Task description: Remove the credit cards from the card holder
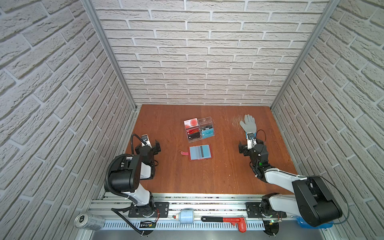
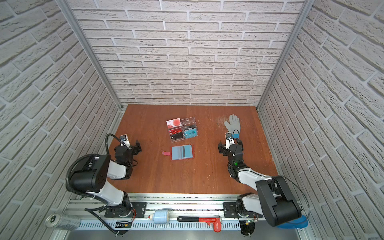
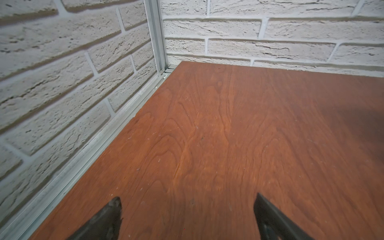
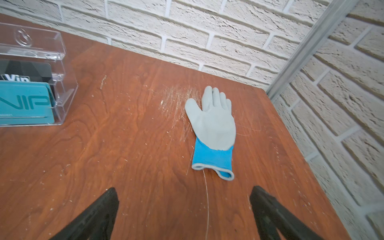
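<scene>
The red card holder (image 1: 184, 153) (image 2: 166, 153) lies open and flat in the middle of the wooden table in both top views, its snap tab pointing left. Pale blue and teal credit cards (image 1: 200, 152) (image 2: 182, 152) fill its inside, one with a dark stripe. My left gripper (image 1: 148, 145) (image 3: 188, 207) stands open over bare wood to the left of the holder, facing the back left corner. My right gripper (image 1: 251, 144) (image 4: 184, 199) is open to the right of the holder, well apart from it, with nothing between its fingers. Neither wrist view shows the holder.
A clear acrylic stand (image 1: 198, 129) (image 4: 41, 62) with printed VIP cards sits just behind the holder. A grey and blue glove (image 1: 247, 124) (image 4: 212, 124) lies ahead of the right gripper. A can (image 1: 89, 221), a pale cylinder (image 1: 186, 216) and a red wrench (image 1: 226, 221) rest on the front rail.
</scene>
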You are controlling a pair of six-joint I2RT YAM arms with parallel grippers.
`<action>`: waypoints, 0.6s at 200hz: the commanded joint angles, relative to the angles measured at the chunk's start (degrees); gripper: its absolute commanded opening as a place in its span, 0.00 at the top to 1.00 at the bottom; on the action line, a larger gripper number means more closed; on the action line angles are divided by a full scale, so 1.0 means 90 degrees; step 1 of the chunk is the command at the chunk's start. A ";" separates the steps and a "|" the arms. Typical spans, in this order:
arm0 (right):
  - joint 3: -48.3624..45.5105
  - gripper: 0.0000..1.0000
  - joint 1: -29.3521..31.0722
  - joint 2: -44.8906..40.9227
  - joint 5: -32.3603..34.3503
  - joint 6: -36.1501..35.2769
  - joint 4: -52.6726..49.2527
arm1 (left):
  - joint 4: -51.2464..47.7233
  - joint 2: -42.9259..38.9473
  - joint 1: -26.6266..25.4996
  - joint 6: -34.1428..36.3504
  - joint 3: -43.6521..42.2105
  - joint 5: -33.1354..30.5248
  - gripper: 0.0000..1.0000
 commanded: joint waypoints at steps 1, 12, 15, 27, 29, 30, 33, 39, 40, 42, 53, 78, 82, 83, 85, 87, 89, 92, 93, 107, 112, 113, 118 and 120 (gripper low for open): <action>0.0020 0.00 -0.0138 0.0655 -0.0389 0.0262 0.0991 | -0.0114 -0.0098 0.0082 0.0046 0.0210 0.0038 0.02; 0.0226 0.01 -0.0459 0.0903 -0.0667 0.0578 0.0655 | -0.0858 -0.0153 0.0092 -0.0003 0.0557 -0.0029 0.02; 0.0309 0.01 -0.0508 0.0995 -0.0717 0.0636 0.0680 | -0.1063 -0.0165 0.0083 -0.0004 0.0650 -0.0047 0.02; 0.0363 0.01 -0.0601 0.1091 -0.0854 0.0688 0.0752 | -0.1117 -0.0099 -0.0009 0.0117 0.0759 -0.0123 0.02; 0.0366 0.01 -0.0612 0.1075 -0.0866 0.0697 0.0720 | -0.1117 -0.0099 -0.0019 0.0117 0.0757 -0.0116 0.02; 0.0372 0.01 -0.0614 0.1067 -0.0870 0.0700 0.0699 | -0.1117 -0.0104 -0.0014 0.0115 0.0757 -0.0115 0.02; 0.0384 0.01 -0.0620 0.1053 -0.0867 0.0698 0.0642 | -0.1146 -0.0124 -0.0012 0.0113 0.0756 -0.0112 0.02; 0.0396 0.01 -0.0625 0.1042 -0.0882 0.0701 0.0591 | -0.1186 -0.0137 -0.0010 0.0103 0.0766 -0.0114 0.02; 0.0397 0.01 -0.0630 0.1036 -0.0873 0.0697 0.0595 | -0.1181 -0.0138 -0.0010 0.0103 0.0766 -0.0114 0.02; 0.0389 0.01 -0.0629 0.1031 -0.0874 0.0702 0.0596 | -0.1172 -0.0131 -0.0009 0.0103 0.0766 -0.0114 0.02; 0.0358 0.01 -0.0625 0.1023 -0.0878 0.0699 0.0672 | -0.1148 -0.0119 -0.0006 0.0113 0.0765 -0.0104 0.02; 0.0377 0.00 -0.0625 0.1021 -0.0899 0.0702 0.0616 | -0.1147 -0.0129 -0.0009 0.0113 0.0756 -0.0106 0.02; 0.0377 0.01 -0.0625 0.1029 -0.0896 0.0702 0.0617 | -0.1146 -0.0121 -0.0006 0.0112 0.0759 -0.0107 0.02; 0.0377 0.00 -0.0620 0.1029 -0.0895 0.0693 0.0613 | -0.1146 -0.0120 -0.0008 0.0113 0.0758 -0.0106 0.02; 0.0377 0.01 -0.0624 0.1030 -0.0894 0.0698 0.0620 | -0.1146 -0.0124 -0.0002 0.0113 0.0757 -0.0105 0.02; 0.0377 0.01 -0.0630 0.1025 -0.0894 0.0699 0.0626 | -0.1146 -0.0127 0.0000 0.0113 0.0756 -0.0107 0.02; 0.0372 0.00 -0.0626 0.1021 -0.0894 0.0700 0.0620 | -0.1146 -0.0128 -0.0010 0.0113 0.0761 -0.0110 0.02; 0.0375 0.00 -0.0625 0.1020 -0.0895 0.0694 0.0627 | -0.1141 -0.0131 -0.0009 0.0113 0.0757 -0.0106 0.02; 0.0376 0.00 -0.0630 0.1020 -0.0894 0.0698 0.0623 | -0.1144 -0.0124 -0.0014 0.0113 0.0757 -0.0110 0.02; 0.0367 0.00 -0.0625 0.1020 -0.0894 0.0698 0.0642 | -0.1146 -0.0128 -0.0012 0.0113 0.0756 -0.0109 0.02; 0.0363 0.00 -0.0633 0.1020 -0.0898 0.0700 0.0638 | -0.1146 -0.0128 -0.0011 0.0111 0.0756 -0.0109 0.02; 0.0365 0.00 -0.0629 0.1025 -0.0901 0.0696 0.0633 | -0.1146 -0.0128 -0.0010 0.0112 0.0756 -0.0112 0.02; 0.0381 0.00 -0.0625 0.1040 -0.0897 0.0692 0.0621 | -0.1146 -0.0128 -0.0012 0.0113 0.0756 -0.0104 0.02; 0.0386 0.00 -0.0625 0.1042 -0.0899 0.0691 0.0620 | -0.1146 -0.0133 -0.0010 0.0106 0.0756 -0.0104 0.02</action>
